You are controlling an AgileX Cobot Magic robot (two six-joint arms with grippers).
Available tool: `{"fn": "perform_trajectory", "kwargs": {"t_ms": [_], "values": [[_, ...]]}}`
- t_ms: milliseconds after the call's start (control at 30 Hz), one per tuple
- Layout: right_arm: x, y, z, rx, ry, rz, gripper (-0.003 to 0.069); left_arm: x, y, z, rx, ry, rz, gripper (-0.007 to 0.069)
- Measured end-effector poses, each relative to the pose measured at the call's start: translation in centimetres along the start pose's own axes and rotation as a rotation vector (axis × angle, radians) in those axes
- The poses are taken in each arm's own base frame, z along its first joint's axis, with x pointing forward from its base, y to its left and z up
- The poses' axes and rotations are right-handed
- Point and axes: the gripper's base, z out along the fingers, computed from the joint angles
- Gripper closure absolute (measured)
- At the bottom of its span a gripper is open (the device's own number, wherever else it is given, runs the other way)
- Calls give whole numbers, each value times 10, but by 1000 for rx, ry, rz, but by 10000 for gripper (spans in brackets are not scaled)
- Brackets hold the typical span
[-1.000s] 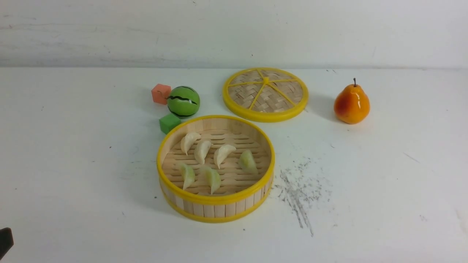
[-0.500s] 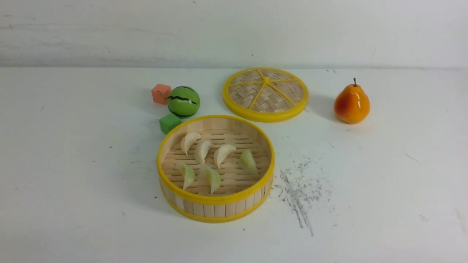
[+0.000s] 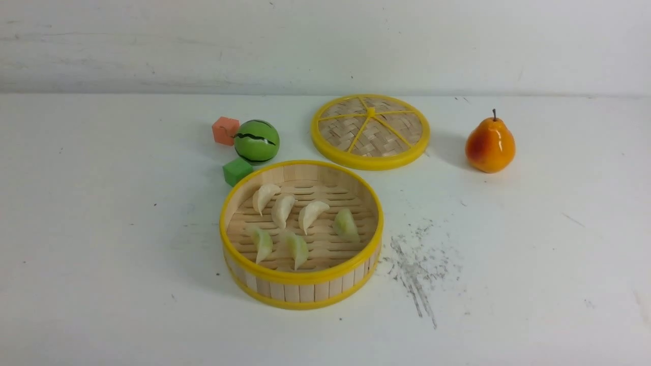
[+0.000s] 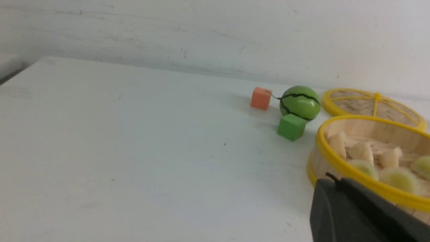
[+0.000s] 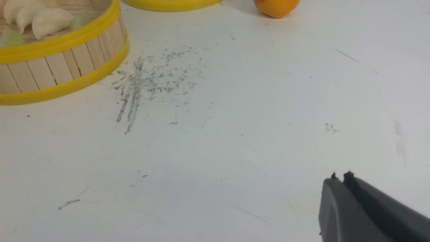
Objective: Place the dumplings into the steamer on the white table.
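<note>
Six dumplings (image 3: 300,226) lie inside the steamer (image 3: 301,277); left hand (image 4: 331,179) and right hand (image 5: 340,177) both clenched, empty.

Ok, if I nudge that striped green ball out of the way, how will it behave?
The green ball looks round and glossy, so it would probably roll freely and slip off a shallow pinch. The orange cube and green cube sit close by; whether they touch it is unclear, but they would likely stop or deflect it.

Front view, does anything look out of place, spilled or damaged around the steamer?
Nothing spilled: all six dumplings lie inside the steamer, which sits level. Its lid lies flat behind it. The only oddity is a patch of dark scuff marks on the table, right of the steamer.
</note>
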Motion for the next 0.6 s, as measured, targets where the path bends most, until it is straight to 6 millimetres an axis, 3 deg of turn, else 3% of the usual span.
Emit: {"fn": "perform_trajectory", "kwargs": {"t_ms": [233,600], "values": [[0,0,0,0,0,0,636,36,5,0,-37,269,-19,638],[0,0,0,0,0,0,621,37,4,-1,-22,284,1,638]]}}
